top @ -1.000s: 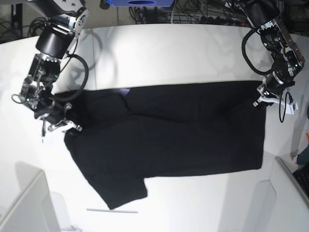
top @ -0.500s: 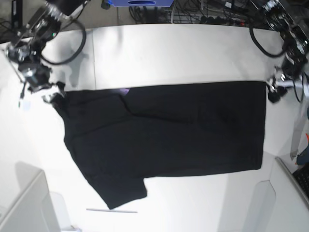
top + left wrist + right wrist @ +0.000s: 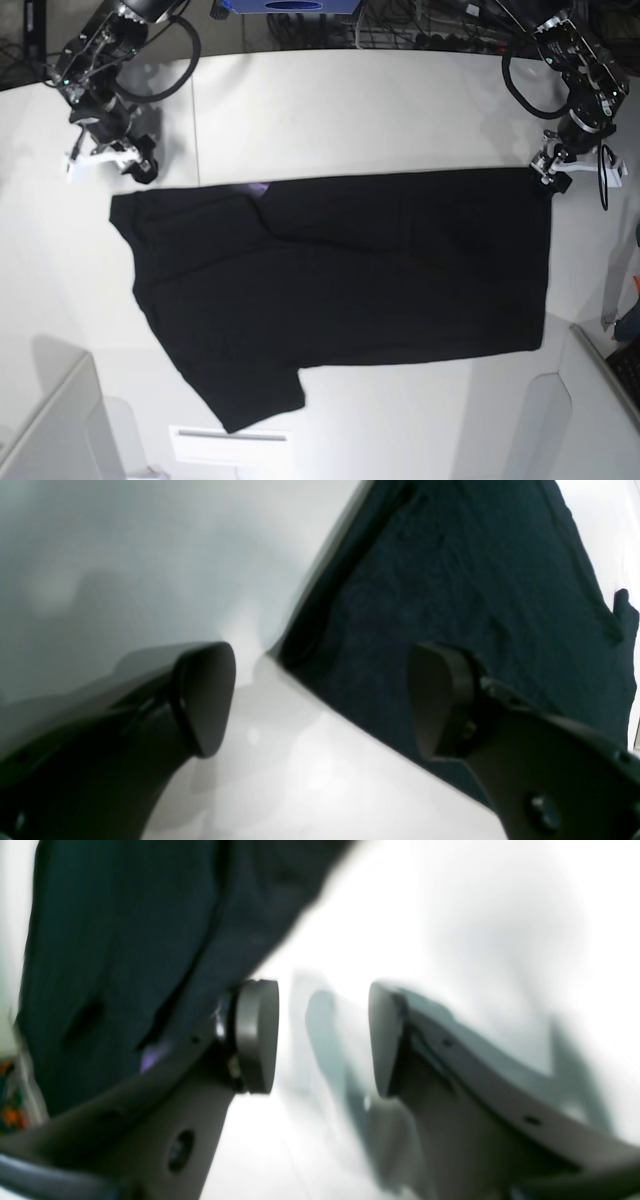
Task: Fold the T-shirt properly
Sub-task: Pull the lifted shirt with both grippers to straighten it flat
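The black T-shirt (image 3: 340,275) lies spread flat on the white table (image 3: 350,110), hem to the right, collar to the left, with a bit of purple print (image 3: 256,188) at its far edge. My left gripper (image 3: 553,176) hovers open and empty just beyond the shirt's far right corner. In the left wrist view the gripper (image 3: 322,700) is open over that corner of the shirt (image 3: 450,580). My right gripper (image 3: 112,160) is open and empty just past the far left sleeve. In the blurred right wrist view the gripper (image 3: 320,1037) holds nothing, with the shirt (image 3: 125,940) beside it.
White bins stand at the near left (image 3: 50,420) and near right (image 3: 600,400). A white strip (image 3: 230,435) lies near the front edge below the near sleeve. Cables (image 3: 420,25) run along the back edge.
Both grippers opened and drew back from the shirt's far corners toward the table's far side. The far left sleeve now lies spread out.
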